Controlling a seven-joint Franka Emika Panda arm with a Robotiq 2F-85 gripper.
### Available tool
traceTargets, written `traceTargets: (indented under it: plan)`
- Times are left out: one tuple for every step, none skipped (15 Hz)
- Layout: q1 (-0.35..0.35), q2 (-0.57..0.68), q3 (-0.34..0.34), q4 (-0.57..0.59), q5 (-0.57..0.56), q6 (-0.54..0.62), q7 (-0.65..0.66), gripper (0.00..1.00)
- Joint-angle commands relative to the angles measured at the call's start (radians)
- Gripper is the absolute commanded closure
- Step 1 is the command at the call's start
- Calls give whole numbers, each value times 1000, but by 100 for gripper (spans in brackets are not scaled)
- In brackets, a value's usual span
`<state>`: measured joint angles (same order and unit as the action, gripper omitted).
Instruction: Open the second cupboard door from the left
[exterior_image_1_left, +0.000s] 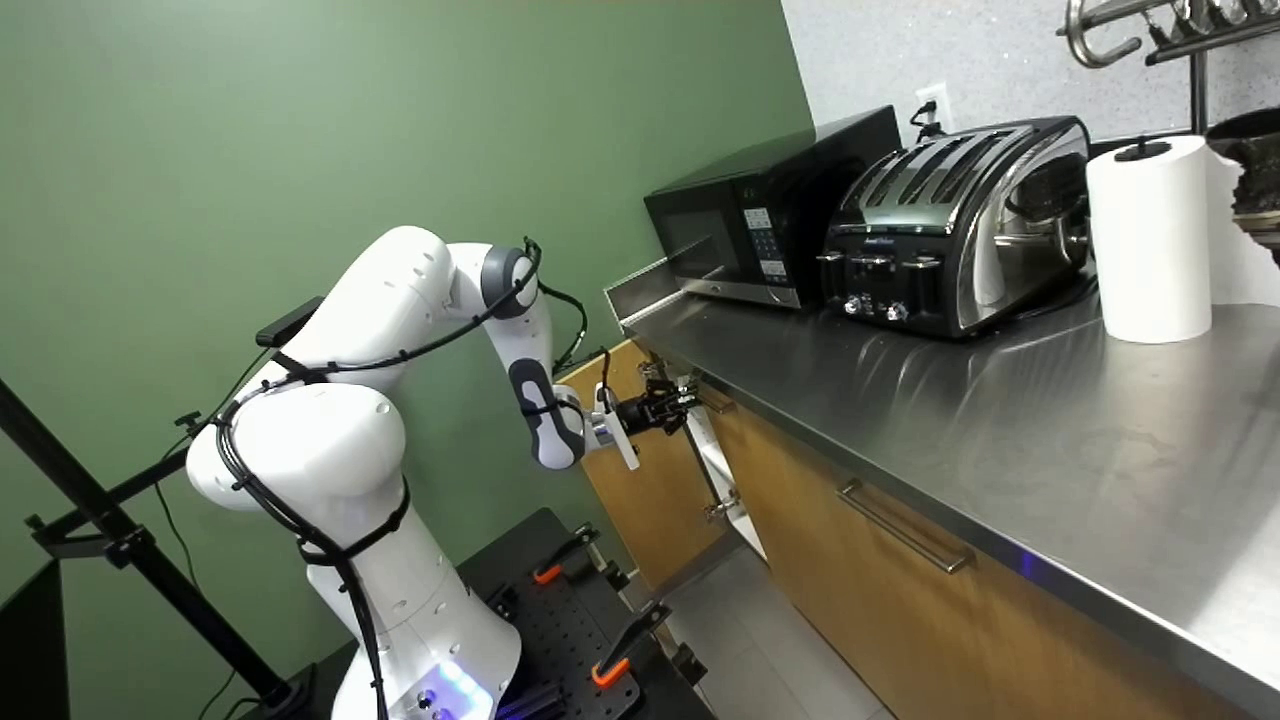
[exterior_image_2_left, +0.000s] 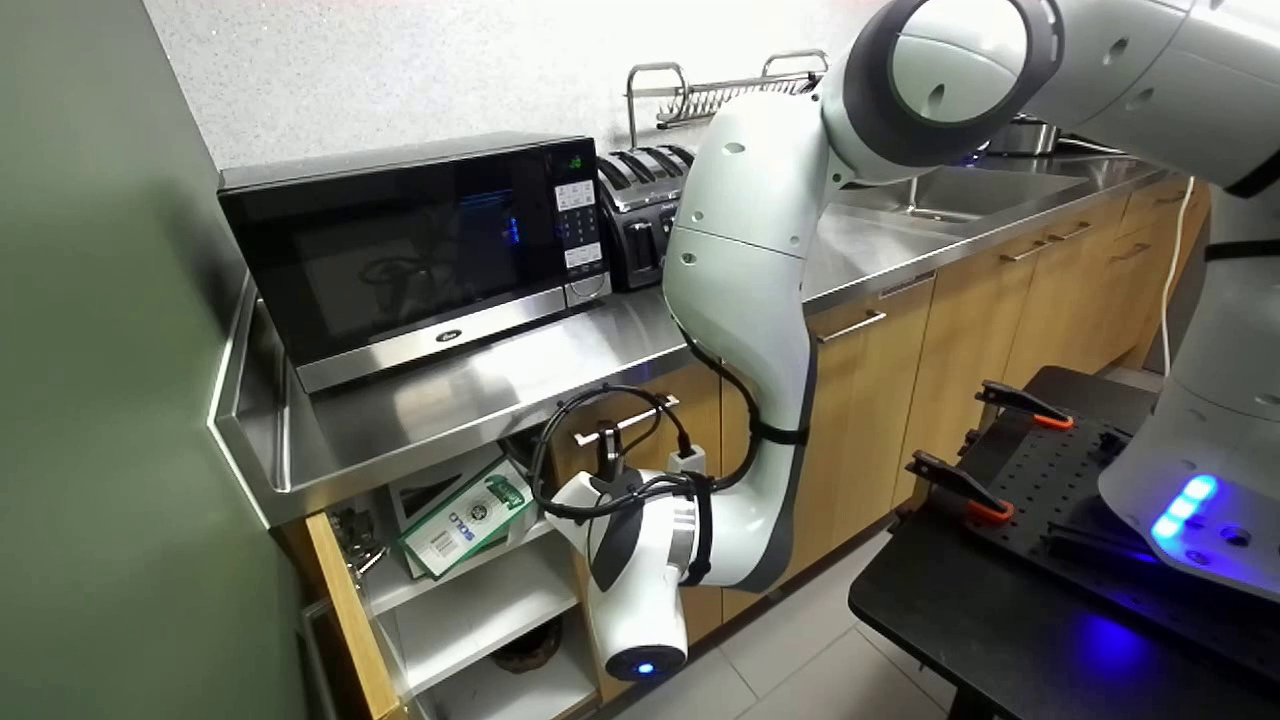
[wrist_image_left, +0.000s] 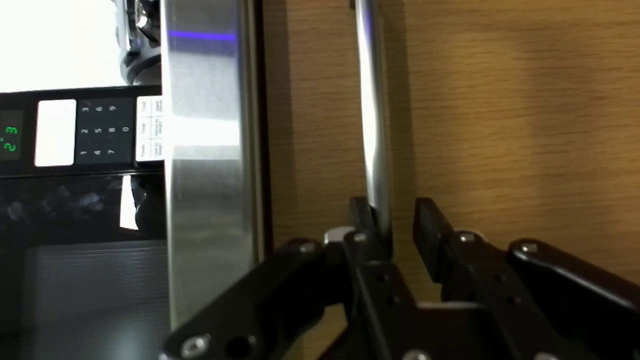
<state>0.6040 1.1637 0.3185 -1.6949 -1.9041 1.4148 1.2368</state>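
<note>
The second cupboard door from the left is a light-brown wood-grain panel (exterior_image_2_left: 705, 400) and looks closed in both exterior views. It fills the right of the wrist view (wrist_image_left: 490, 130). Its slim silver bar handle (wrist_image_left: 370, 110) also shows in an exterior view (exterior_image_2_left: 625, 422). My gripper (wrist_image_left: 391, 210) is open around one end of this handle. The bar lies against or very near the left finger, with a gap to the right finger. The gripper also shows at the door's top in an exterior view (exterior_image_1_left: 685, 398); elsewhere the wrist mostly hides it.
The leftmost door (exterior_image_1_left: 655, 500) stands open, its edge (exterior_image_2_left: 350, 610) beside the green wall. White shelves (exterior_image_2_left: 480, 620) show inside. The steel worktop edge (wrist_image_left: 205, 200) runs close beside the handle. A microwave (exterior_image_2_left: 420, 250) and toaster (exterior_image_1_left: 950, 220) stand above.
</note>
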Motion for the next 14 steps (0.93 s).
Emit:
traceTargets:
  plan:
    - [-37, -57, 10, -63, -35, 67, -29, 71]
    - [-42, -62, 12, -69, -41, 75, -29, 69]
    - [-47, -70, 15, -77, -46, 87, -30, 69]
    - [-52, -75, 16, -84, -51, 99, -32, 76]
    - [-57, -81, 20, -93, -56, 112, -35, 92]
    - [-64, -92, 26, -111, -66, 127, -37, 97]
    - [-71, -107, 32, -132, -74, 136, -42, 100]
    - [-77, -124, 39, -165, -83, 151, -52, 100]
    - [-82, -138, 44, -190, -93, 160, -58, 97]
    - [-88, -151, 51, -219, -102, 166, -52, 97]
    - [-92, -161, 58, -246, -110, 167, -45, 97]
    - [-95, -166, 64, -267, -123, 169, -40, 97]
    - [-95, -166, 72, -286, -134, 167, -37, 97]
    - [-96, -163, 78, -298, -146, 163, -33, 97]
